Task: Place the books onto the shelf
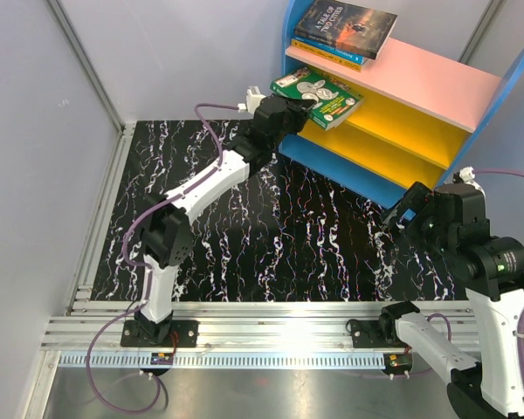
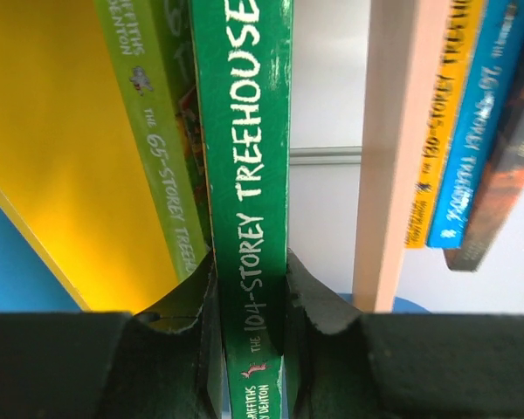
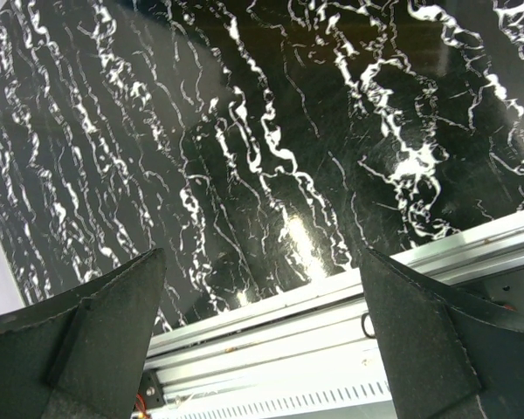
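Nearest you, well short of the shelf (image 1: 517, 77), your right gripper (image 3: 262, 297) hangs over the marbled table (image 1: 271, 244) with its jaws wide apart and nothing between them. It looks parked there so the other arm has the shelf front to itself. Further out, at the shelf's front-left corner, your left gripper (image 2: 249, 279) is clamped on the green book (image 2: 244, 175), fingers (image 2: 319, 301) pinching either cover right at the spine. That is a sensible hold for a thin paperback, since the spine is its stiffest edge. The book lies flat, its far part over the upper yellow board (image 1: 402, 118) and its near part jutting out past the shelf's front, so I'd judge it only partly in. The lime-green book (image 2: 153, 148) lies against it on the yellow-board side. Beyond, on the pink top board (image 1: 437, 83), the dark book (image 1: 345, 26) caps the blue book (image 2: 480, 122) and a yellow book (image 2: 441, 131) — already shelved.
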Motion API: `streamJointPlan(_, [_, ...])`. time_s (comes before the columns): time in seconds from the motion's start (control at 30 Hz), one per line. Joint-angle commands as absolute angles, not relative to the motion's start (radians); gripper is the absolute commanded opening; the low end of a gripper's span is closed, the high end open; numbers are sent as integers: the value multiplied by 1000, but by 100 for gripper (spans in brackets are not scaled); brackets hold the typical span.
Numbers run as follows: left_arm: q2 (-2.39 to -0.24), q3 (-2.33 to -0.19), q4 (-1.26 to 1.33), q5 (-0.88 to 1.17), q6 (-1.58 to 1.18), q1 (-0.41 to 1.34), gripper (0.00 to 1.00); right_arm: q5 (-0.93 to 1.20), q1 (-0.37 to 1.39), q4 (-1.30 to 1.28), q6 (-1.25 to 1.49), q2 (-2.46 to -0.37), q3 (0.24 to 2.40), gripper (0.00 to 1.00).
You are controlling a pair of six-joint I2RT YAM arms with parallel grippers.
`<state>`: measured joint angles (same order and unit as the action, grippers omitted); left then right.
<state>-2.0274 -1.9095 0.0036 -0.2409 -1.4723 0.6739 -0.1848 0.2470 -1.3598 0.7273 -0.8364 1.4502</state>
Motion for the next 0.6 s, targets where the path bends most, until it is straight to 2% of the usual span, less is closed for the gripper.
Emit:
streamJointPlan(0.0, [-2065,-1995,78,-310,-1496,683,8,-241,252,-1617,738,-851,1468,100])
streamJointPlan(0.07, [-2104,-2025,66,-304,-1508,686,15,-252,250,-1620,742,-857,1470,100])
streamJointPlan(0.43, [-2209,-2141,28,-334,-1516,686,19,-272,252,-1603,752,-894,1454,100])
streamJointPlan(0.57, [-2282,-2247,23,-333,-1513,678,23,-272,252,-1585,753,-907,1443,100])
